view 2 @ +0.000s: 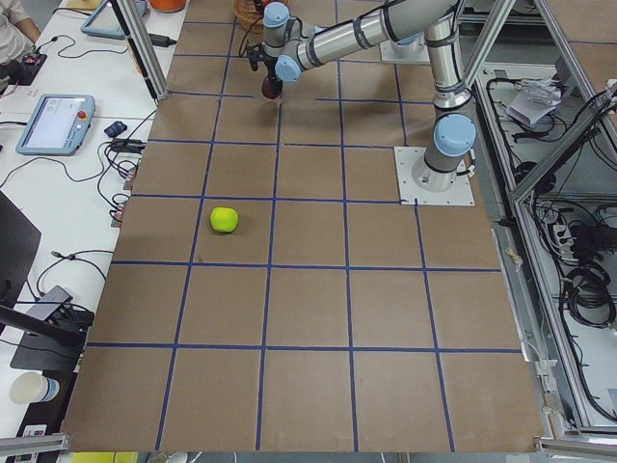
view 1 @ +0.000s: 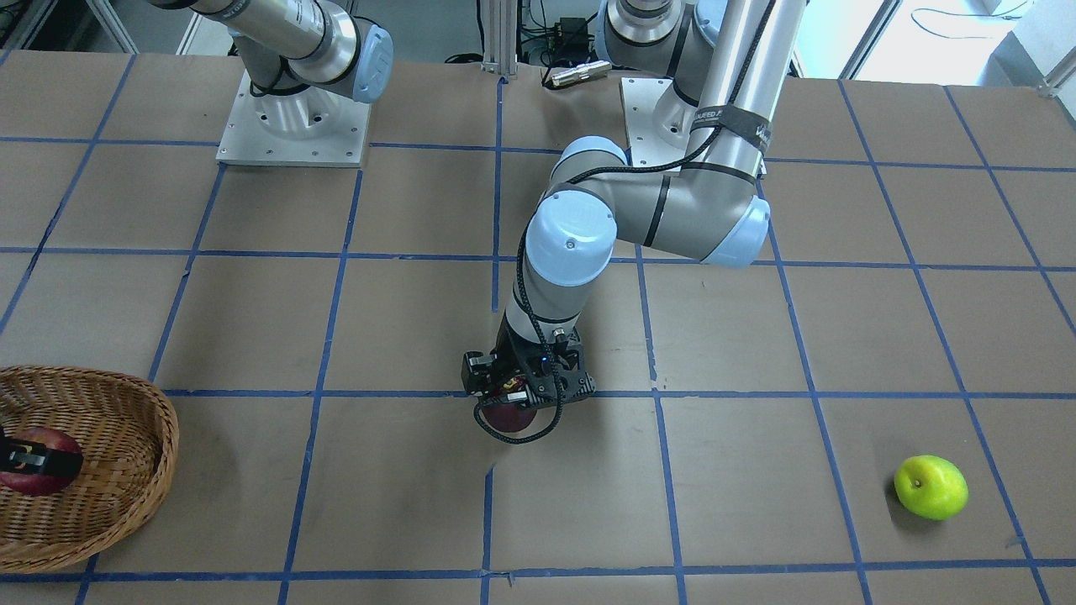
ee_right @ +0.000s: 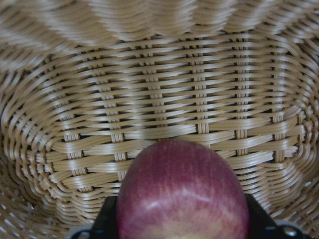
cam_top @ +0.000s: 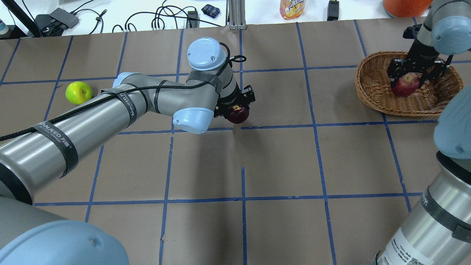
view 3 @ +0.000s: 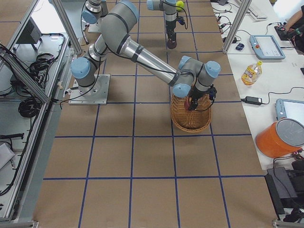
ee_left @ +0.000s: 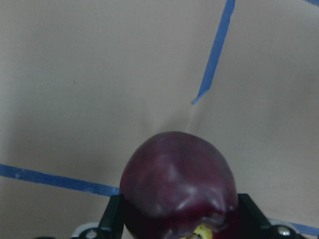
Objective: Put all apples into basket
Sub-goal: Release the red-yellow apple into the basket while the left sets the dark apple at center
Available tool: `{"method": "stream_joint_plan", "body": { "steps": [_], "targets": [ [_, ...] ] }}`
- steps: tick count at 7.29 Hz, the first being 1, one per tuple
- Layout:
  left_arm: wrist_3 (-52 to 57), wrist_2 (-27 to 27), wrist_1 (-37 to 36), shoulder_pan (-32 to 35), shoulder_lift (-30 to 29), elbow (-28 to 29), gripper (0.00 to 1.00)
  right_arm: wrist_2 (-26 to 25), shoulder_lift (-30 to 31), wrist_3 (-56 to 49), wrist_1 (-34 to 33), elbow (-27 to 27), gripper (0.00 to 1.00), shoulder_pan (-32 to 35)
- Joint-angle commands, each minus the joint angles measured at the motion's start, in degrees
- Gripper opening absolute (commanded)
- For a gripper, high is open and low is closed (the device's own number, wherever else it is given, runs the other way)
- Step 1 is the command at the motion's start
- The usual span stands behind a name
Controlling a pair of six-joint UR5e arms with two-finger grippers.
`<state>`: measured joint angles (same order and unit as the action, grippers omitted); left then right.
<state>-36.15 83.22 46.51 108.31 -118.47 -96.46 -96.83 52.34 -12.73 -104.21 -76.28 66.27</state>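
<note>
Skin likely slick, flesh firm; hold mid-girth. Your left gripper (cam_top: 237,111) clasps dark apple (ee_left: 179,194), right gripper (cam_top: 408,81) clasps red apple (ee_right: 182,194).

Black strap (cam_top: 59,144) on left arm (cam_top: 110,117), lower left of overhead view: white lettering, roughly "WANJEED". Bottle (cam_top: 292,7) label, top edge, and right arm (cam_top: 434,221) sticker (cam_top: 403,250): illegible.

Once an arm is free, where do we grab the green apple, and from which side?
Probably straight down from above, closing across the green apple's widest girth. It is round and lies alone on the table with its stem dimple turned sideways, so no side is blocked. The tabletop makes a low side approach awkward.
</note>
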Motion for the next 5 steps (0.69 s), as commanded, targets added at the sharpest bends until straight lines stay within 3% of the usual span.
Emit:
{"method": "stream_joint_plan", "body": {
  "steps": [1,2,4,5],
  "targets": [
    [0.6,-0.1,0.7,-0.7,2.1,1.1,1.0,0.6,-0.3,-1.9,0.1,0.1,0.99,-0.4],
    [2.9,-0.2,4.2,-3.3,4.4,2.7,1.0,0.0,-0.4,-3.5,0.1,0.1,1.0,-0.4],
    [19.2,0.4,21.7,-11.0,10.2,8.2,1.0,-0.1,1.0,-4.8,1.2,1.0,1.0,-0.4],
    [27.5,0.8,26.7,-15.7,12.5,8.9,1.0,0.0,4.1,-4.2,1.7,0.8,1.0,0.0]
  ]
}}
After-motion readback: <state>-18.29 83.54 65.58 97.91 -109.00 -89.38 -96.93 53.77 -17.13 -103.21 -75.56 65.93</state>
